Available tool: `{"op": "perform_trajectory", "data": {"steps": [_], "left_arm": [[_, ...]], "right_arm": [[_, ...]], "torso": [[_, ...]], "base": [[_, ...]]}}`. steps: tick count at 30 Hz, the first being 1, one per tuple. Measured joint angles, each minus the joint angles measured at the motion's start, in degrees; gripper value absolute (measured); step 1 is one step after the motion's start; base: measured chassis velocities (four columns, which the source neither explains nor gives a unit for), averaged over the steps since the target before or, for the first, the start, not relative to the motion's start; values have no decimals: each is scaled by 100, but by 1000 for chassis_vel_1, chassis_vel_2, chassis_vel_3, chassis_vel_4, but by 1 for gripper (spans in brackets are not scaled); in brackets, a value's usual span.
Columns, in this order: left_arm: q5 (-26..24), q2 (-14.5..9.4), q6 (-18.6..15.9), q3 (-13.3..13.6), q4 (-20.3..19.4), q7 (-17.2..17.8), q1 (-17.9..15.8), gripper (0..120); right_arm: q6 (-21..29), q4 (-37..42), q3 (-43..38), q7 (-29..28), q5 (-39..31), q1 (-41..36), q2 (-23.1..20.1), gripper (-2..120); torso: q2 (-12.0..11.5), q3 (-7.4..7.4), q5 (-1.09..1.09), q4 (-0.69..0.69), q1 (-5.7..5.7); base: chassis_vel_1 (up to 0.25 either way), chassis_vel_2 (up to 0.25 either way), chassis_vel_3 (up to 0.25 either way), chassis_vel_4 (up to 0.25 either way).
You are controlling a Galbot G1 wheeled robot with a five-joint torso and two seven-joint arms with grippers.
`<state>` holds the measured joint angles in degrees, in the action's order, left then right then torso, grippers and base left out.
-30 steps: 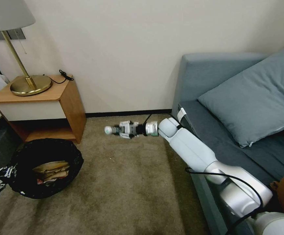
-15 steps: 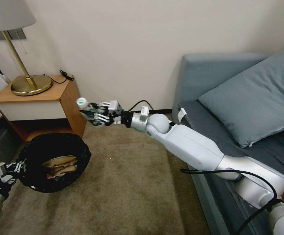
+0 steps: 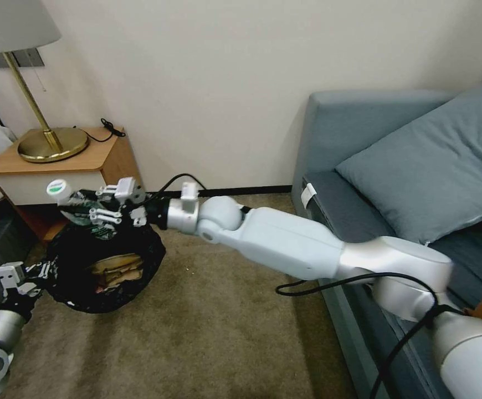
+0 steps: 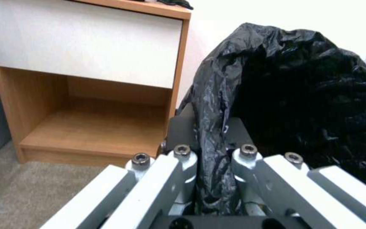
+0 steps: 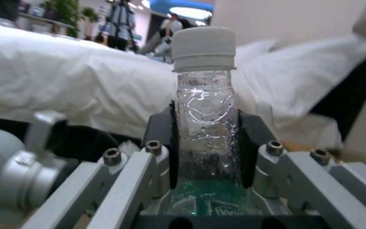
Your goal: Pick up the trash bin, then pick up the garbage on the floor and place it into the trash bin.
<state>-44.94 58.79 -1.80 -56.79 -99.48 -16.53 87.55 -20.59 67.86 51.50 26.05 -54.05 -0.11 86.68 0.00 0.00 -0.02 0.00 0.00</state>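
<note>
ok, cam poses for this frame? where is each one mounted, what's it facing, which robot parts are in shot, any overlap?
Head: on the head, facing down at carpet, wooden nightstand, grey sofa; both arms show.
Left wrist: behind left gripper, facing the nightstand; fingers pinch the black bag rim of the round trash bin.
Right wrist: behind right gripper, facing a white bed; fingers clamp the small clear plastic bottle.
Shared: head and left wrist both show bin and nightstand.

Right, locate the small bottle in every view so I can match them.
Head view: bottle in the right end effector, above the trash bin.
Left wrist view: not in it.
Right wrist view: bottle centre, clamped.
Shared landmark: the right end effector's fingers.
</note>
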Motion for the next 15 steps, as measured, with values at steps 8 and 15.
{"op": "perform_trajectory", "data": {"steps": [8, 15], "left_arm": [[-50, -16, 0, -31, -20, -15, 25, 5], [-74, 18, 14, -71, -68, -41, 76, 5]], "right_arm": [[-25, -529, 168, -410, 190, -303, 405, 24], [-83, -556, 189, -705, 466, -467, 371, 48]], "torso": [[0, 0, 0, 0, 0], [0, 0, 1, -1, 0]], "base": [[0, 0, 0, 0], [0, 0, 0, 0]]}}
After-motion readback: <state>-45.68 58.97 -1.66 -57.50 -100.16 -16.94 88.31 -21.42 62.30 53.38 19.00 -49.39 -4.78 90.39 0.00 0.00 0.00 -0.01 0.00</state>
